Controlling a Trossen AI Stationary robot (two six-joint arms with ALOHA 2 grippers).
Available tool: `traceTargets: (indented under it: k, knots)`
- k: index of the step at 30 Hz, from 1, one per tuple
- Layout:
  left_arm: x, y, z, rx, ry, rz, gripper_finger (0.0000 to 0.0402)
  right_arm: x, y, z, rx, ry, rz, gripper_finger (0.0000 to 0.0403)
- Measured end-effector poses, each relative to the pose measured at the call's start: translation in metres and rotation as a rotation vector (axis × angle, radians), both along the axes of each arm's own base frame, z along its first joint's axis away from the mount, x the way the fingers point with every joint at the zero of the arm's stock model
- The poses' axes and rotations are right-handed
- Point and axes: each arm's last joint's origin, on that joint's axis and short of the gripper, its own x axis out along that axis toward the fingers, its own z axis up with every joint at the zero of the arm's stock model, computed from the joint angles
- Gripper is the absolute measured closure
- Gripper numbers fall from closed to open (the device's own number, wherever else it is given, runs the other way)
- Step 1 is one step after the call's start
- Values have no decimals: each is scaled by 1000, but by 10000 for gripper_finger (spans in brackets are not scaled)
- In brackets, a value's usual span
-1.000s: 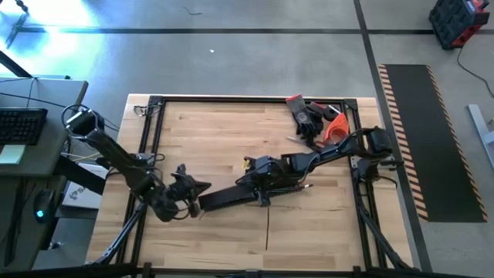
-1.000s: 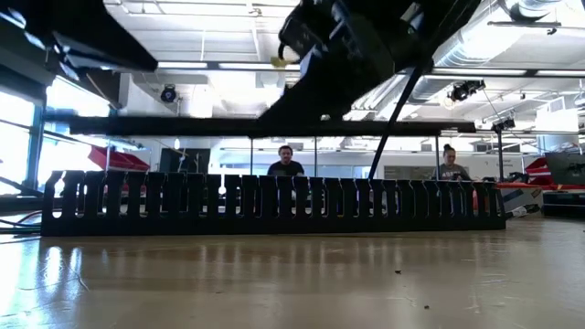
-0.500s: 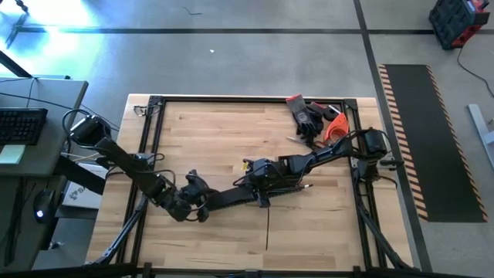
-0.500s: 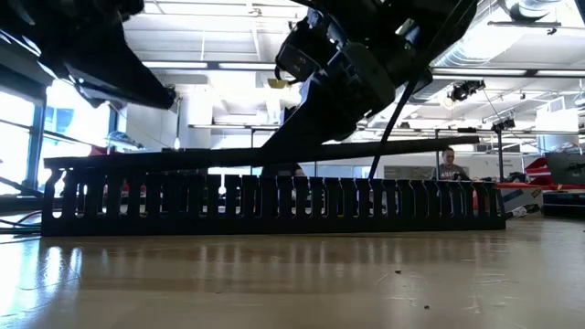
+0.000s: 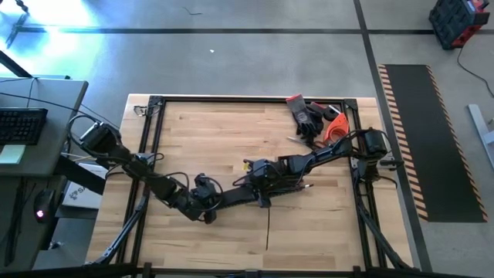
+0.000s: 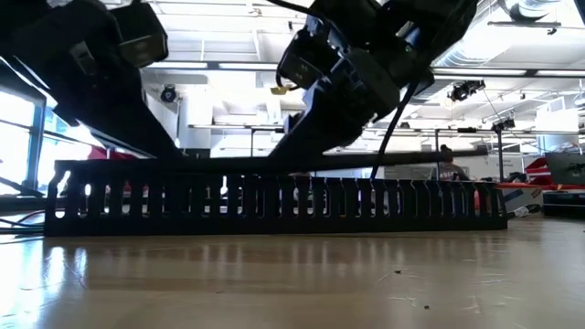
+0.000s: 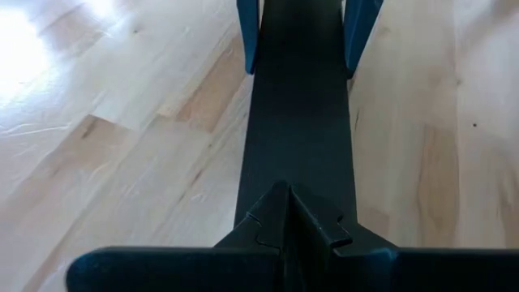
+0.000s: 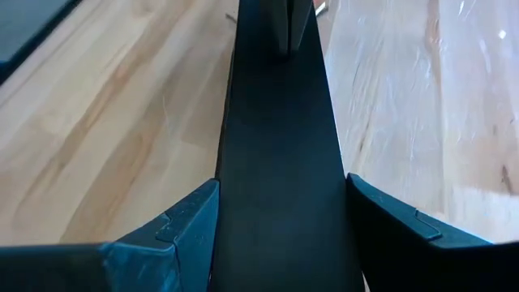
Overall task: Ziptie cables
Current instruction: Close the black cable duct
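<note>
A flat black strip lies along the top of the black slotted duct, near the table's middle. My right gripper is part open, gripping the strip's right part. My left gripper is shut, and its tips rest on the strip's left end. In the low view the strip rests on the duct's teeth, its right end slightly higher. Cables show in the high and low views. A thin dark line lies on the wood nearer the near edge. My left gripper presses its shut fingertips down on the top face of the strip's left end, slanting down from the table's left. The strip lies on the duct under them. My right gripper pinches the strip across its width, one finger on each long edge. It comes from the right, along the strip. In the left wrist view its fingers straddle the strip.
Dark gloves and an orange tool lie at the table's far right corner. A black frame rims the table. A keyboard sits on a side desk to the left. A person shows in the room behind.
The left arm has reached toward the table's right and come down onto the strip's left end. The strip, held level above the duct a second ago, has sunk onto the duct, left end first. The right gripper has kept its hold and lowered slightly.
</note>
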Motion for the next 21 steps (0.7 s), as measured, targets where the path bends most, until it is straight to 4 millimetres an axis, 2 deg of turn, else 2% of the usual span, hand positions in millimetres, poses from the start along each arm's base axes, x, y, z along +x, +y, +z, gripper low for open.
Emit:
traceTargets:
  k: [17, 21]
  knots:
    - [2, 1, -7, -1, 30, -4, 401, -1, 9, -8, -15, 30, -16, 188]
    - [2, 2, -1, 15, 3, -16, 401, 0, 9, -10, -15, 28, -18, 188]
